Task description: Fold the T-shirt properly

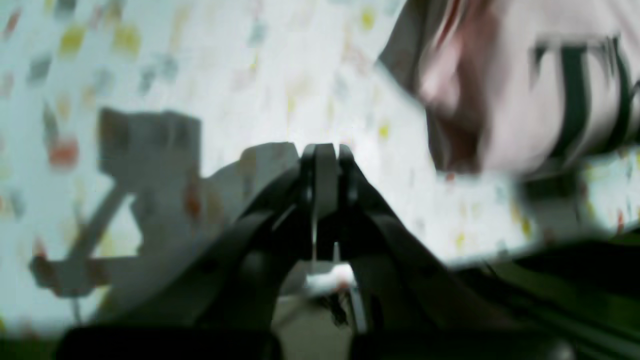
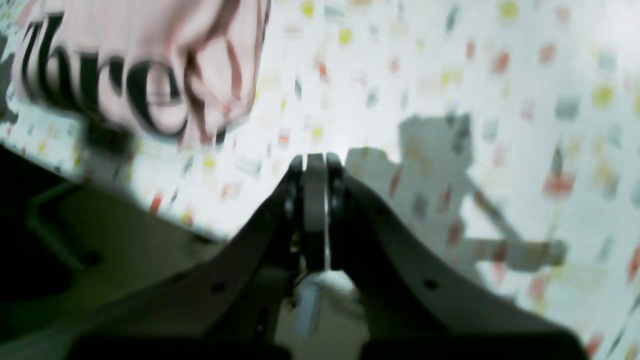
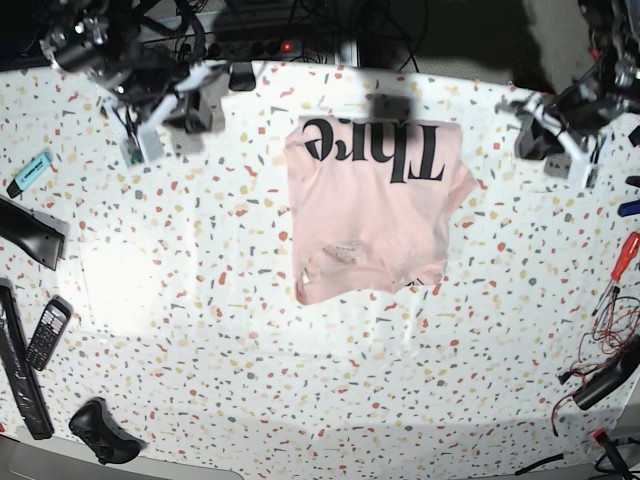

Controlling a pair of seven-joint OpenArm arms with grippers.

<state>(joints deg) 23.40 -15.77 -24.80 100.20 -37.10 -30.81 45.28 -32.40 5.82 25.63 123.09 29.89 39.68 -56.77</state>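
Note:
The pale pink T-shirt [image 3: 370,215] lies partly folded in the middle of the speckled table [image 3: 250,360], with black lettering "Thre" along its far edge and a crumpled near edge. It shows blurred in the left wrist view [image 1: 520,100] and in the right wrist view [image 2: 150,65]. My left gripper [image 3: 575,158] hovers to the shirt's right, apart from it; its jaws are shut and empty [image 1: 324,150]. My right gripper [image 3: 145,145] hovers at the far left, well away from the shirt, shut and empty [image 2: 315,160].
A phone [image 3: 47,333], a black controller [image 3: 103,432] and black bars [image 3: 30,235] lie along the left edge, with a blue marker [image 3: 30,172] further back. A red screwdriver [image 3: 622,255] and cables [image 3: 600,375] lie at the right edge. A power strip [image 3: 270,45] sits behind.

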